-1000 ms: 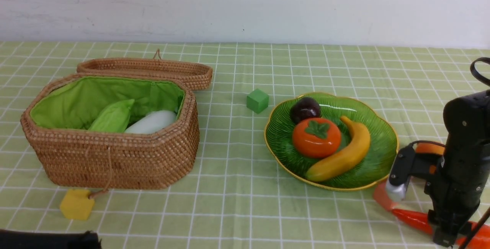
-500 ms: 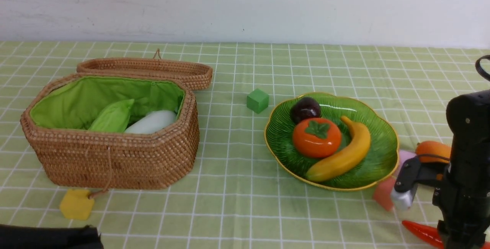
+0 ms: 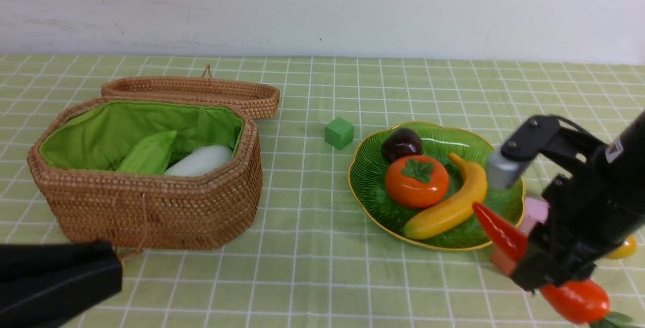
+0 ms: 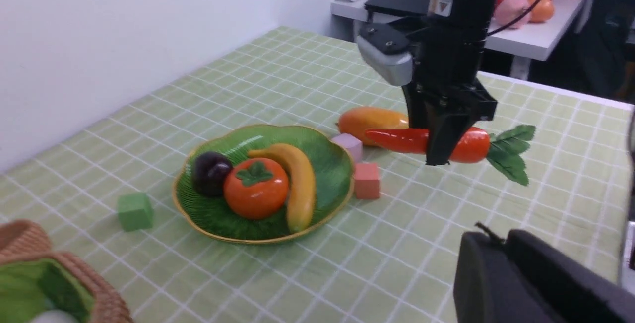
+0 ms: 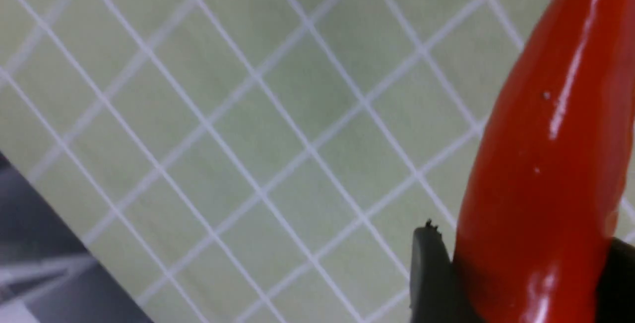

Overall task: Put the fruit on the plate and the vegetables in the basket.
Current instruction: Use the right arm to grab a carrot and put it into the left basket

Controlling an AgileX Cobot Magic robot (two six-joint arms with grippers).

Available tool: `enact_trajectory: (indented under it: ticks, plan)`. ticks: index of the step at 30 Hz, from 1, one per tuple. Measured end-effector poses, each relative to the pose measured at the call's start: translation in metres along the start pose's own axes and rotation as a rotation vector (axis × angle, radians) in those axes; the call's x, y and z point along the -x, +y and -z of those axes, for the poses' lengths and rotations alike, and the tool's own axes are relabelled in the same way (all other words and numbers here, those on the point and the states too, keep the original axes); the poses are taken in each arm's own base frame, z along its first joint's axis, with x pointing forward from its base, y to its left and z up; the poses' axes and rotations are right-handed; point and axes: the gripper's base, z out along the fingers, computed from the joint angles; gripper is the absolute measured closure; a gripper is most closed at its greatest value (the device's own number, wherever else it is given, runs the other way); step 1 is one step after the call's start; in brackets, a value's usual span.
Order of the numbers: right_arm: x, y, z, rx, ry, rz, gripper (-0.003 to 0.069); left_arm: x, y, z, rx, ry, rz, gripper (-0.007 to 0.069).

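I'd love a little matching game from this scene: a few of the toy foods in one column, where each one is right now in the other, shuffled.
Things:
1. carrot
2. banana
3. white radish
4. mango

Places:
A. inside the basket
B. lying on the tablecloth, beside the pink cube
C. held in the air by the right pincer
D. on the green plate, next to the persimmon

Pairs: 1-C, 2-D, 3-A, 4-B
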Motion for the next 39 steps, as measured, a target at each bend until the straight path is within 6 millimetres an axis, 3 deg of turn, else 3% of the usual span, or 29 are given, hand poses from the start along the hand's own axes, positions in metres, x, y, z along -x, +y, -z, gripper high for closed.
enact_trajectory:
  ticks: [2,3,6,9,10,11,12,13,16,19,23,24,28,33,35,37,39]
  plan:
    - [0.011,0.007,0.005,-0.006,-0.051,0.014,0.0331,0.001,0.003,0.0,0.032,-0.011,-0.019,0.0582]
    - [0.035,0.021,0.016,-0.021,-0.153,0.061,0.0331,0.002,0.007,0.0,0.075,-0.024,-0.03,0.0582]
    - [0.075,0.046,0.032,-0.017,-0.301,0.141,0.0331,0.003,0.014,0.001,0.158,-0.035,-0.039,0.0578]
    - [0.104,0.06,0.039,-0.005,-0.381,0.192,0.0331,0.003,0.02,0.002,0.226,-0.034,-0.017,0.0577]
    - [0.129,0.071,0.034,0.008,-0.421,0.232,0.0331,0.003,0.024,0.003,0.271,-0.031,0.02,0.0575]
    - [0.134,0.072,0.038,0.006,-0.441,0.239,0.0331,0.002,0.026,0.004,0.285,-0.029,0.011,0.0575]
    - [0.158,0.081,0.033,0.012,-0.486,0.277,0.0331,0.001,0.03,0.006,0.34,-0.024,0.066,0.0574]
    - [0.162,0.081,0.028,0.014,-0.481,0.283,0.0331,0.001,0.031,0.006,0.347,-0.024,0.054,0.0574]
    - [0.212,0.101,0.006,0.013,-0.586,0.394,0.0331,-0.001,0.041,0.01,0.467,-0.022,0.149,0.0574]
    - [0.236,0.111,-0.005,0.004,-0.66,0.449,0.0331,-0.002,0.046,0.013,0.526,-0.029,0.192,0.0574]
    - [0.272,0.118,-0.045,-0.023,-0.792,0.471,0.0331,-0.001,0.05,0.016,0.584,-0.056,0.224,0.0568]
    - [0.273,0.119,-0.046,-0.024,-0.798,0.471,0.0331,-0.001,0.05,0.016,0.584,-0.056,0.225,0.0568]
    - [0.288,0.114,-0.089,-0.062,-0.861,0.45,0.0331,-0.001,0.051,0.016,0.591,-0.063,0.233,0.0567]
    - [0.289,0.108,-0.115,-0.109,-0.824,0.477,0.0322,-0.001,0.051,0.016,0.592,-0.064,0.232,0.0568]
    - [0.287,0.106,-0.12,-0.122,-0.789,0.496,0.0258,-0.001,0.051,0.016,0.592,-0.065,0.232,0.0568]
    - [0.285,0.106,-0.119,-0.127,-0.764,0.508,0.0124,0.0,0.051,0.016,0.586,-0.072,0.229,0.0568]
    - [0.284,0.106,-0.118,-0.129,-0.747,0.516,0.0034,0.001,0.05,0.016,0.58,-0.08,0.226,0.0568]
